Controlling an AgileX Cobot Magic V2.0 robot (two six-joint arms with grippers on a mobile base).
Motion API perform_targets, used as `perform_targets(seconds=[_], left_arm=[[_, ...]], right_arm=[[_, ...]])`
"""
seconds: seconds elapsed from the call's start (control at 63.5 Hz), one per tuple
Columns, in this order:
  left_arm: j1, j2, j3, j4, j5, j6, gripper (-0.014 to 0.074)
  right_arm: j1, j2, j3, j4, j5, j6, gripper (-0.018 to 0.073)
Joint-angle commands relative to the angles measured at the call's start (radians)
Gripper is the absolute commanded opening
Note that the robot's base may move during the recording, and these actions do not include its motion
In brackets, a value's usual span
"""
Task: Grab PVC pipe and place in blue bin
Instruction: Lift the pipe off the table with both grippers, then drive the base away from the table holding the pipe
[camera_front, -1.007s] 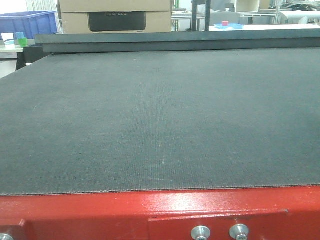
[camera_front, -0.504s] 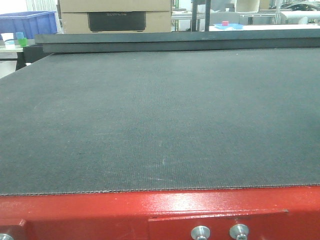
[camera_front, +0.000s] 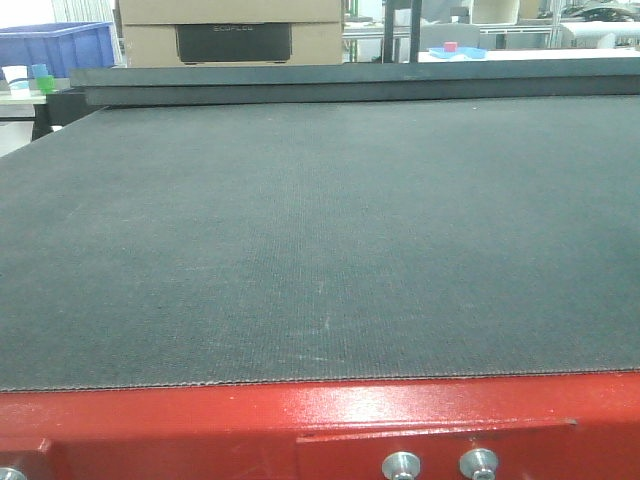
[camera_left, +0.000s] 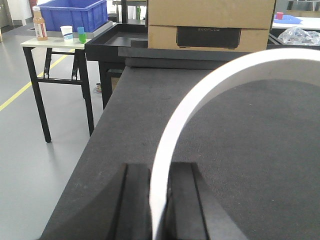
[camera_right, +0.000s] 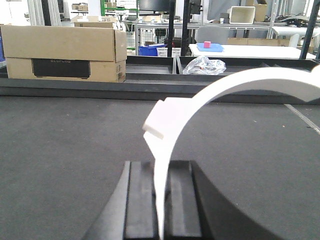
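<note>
PVC pipe (camera_left: 225, 72) not appearing in front view, pincers neither; blue bin (camera_front: 70, 50) standing beyond table (camera_front: 320, 250) far left corner, contents hidden | left wrist: left pincer (camera_left: 159, 170) pinching pipe's thin wall, jaws nearly shut; long arc likely levering loose while crossing floor to bin | right wrist: right pincer (camera_right: 161, 167) likewise squeezing white arc (camera_right: 200, 97).

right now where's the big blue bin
Off the mat's left side: in the left wrist view the blue bin sits on the side table, behind the bottle and cups.
</note>
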Motion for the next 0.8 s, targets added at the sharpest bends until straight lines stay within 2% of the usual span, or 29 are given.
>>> perform_targets(seconds=[0.0, 0.787], left_arm=[[0.004, -0.006, 0.000, -0.010, -0.033, -0.008, -0.0111], [0.004, -0.006, 0.000, -0.010, -0.033, -0.008, -0.0111]], right_arm=[[0.000, -0.004, 0.001, -0.003, -0.024, -0.003, -0.0169], [0.000, -0.004, 0.001, -0.003, -0.024, -0.003, -0.0169]])
